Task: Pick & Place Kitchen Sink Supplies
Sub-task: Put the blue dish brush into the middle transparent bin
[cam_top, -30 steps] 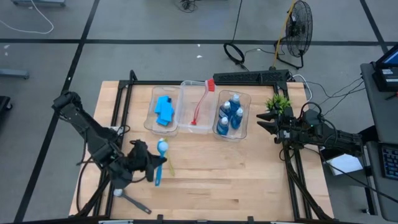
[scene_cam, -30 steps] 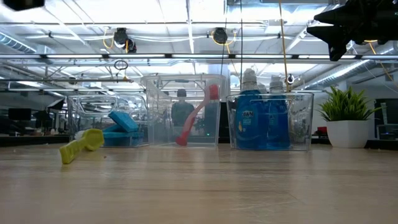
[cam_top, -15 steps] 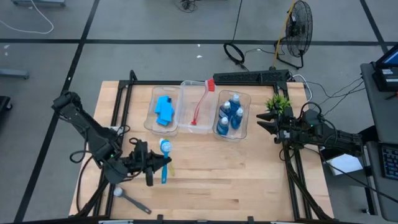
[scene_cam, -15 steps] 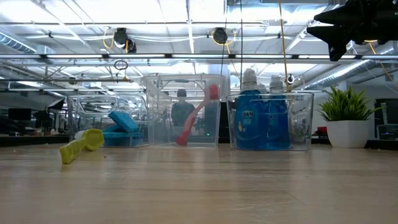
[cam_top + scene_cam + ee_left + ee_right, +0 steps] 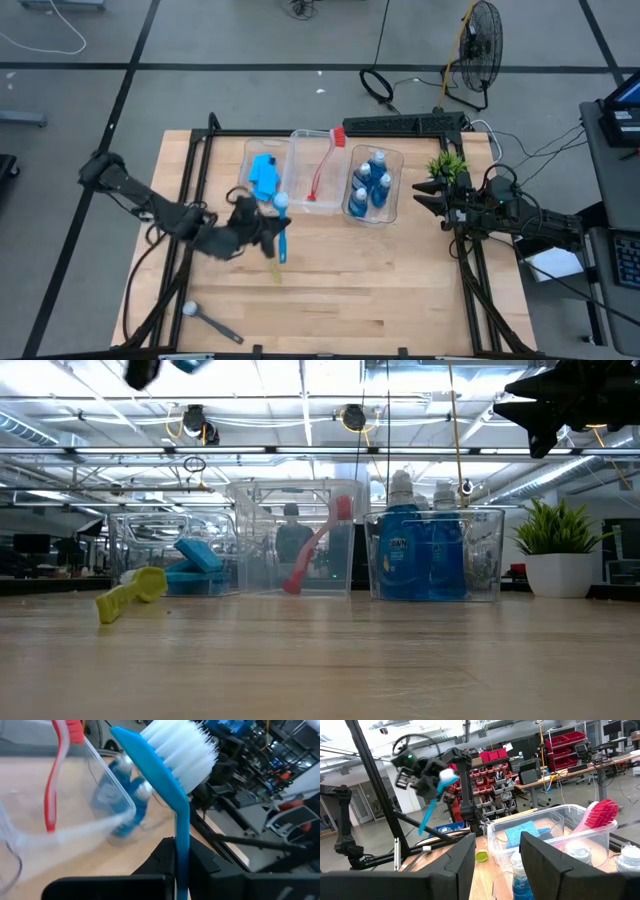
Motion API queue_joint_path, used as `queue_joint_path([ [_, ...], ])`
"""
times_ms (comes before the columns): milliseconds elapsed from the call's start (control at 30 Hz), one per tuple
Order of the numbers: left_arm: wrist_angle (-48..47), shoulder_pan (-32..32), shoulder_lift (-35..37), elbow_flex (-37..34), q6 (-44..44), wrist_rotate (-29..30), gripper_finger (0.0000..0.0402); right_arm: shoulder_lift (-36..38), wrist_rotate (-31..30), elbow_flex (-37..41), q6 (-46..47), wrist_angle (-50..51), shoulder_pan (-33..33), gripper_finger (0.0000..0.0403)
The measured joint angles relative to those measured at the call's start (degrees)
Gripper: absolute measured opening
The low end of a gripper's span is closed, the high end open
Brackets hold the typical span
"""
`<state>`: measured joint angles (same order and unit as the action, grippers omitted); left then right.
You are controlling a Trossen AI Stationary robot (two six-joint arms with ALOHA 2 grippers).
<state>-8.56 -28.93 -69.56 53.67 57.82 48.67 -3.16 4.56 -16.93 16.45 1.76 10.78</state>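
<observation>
Left gripper point(image 5: 262, 232): you have it pinching the blue brush point(image 5: 281, 225) aloft, just short of the middle bin point(image 5: 297, 190)
Right gripper point(image 5: 425, 200): parked half-spread by the plant point(image 5: 447, 165)
Risk: your thin handle grip may swivel, so the head clips the rim

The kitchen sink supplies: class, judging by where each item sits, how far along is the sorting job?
Done: blue sponges fill the left bin, the red brush leans in the middle bin, the bottles stand in the right bin. In hand: the left gripper carries the blue brush above the table, near the bins. Left: the yellow-green brush and the grey-black brush lie on the table. The right gripper waits beside the plant.
</observation>
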Motion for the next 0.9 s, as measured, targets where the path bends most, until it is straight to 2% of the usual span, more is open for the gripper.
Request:
queue_joint_path([
  [167, 2.74, 9.62, -0.02, 0.49, -7.1, -5.22, 0.0019, 0.0, 0.0, 0.0, 0.0, 0.0, -0.02, 0.0141],
  [367, 0.85, 20.21, -0.4, 6.86, -19.44, -12.8, 0.0019, -0.01, 0.0, 0.0, 0.0, 0.0, -0.01, 0.0141],
  [467, -3.38, 24.63, -0.68, 10.67, -23.91, -12.96, 0.0019, 0.0, 0.0, 0.0, -0.07, 0.0, -0.02, 0.0141],
  [600, -3.55, 30.45, -1.51, 14.0, -30.06, -13.84, 0.0019, -0.02, 0.0, 0.0, -0.17, 0.0, -0.01, 0.0141],
  [667, -3.7, 33.25, -1.91, 14.45, -32.25, -15.33, 0.0019, -0.01, 0.0, 0.0, -0.17, 0.02, -0.01, 0.0141],
  [900, 4.29, 41.27, -7.32, 14.77, -35.37, -22.4, 0.0019, -0.02, 0.01, 0.0, -0.2, 0.24, -0.02, 0.0141],
])
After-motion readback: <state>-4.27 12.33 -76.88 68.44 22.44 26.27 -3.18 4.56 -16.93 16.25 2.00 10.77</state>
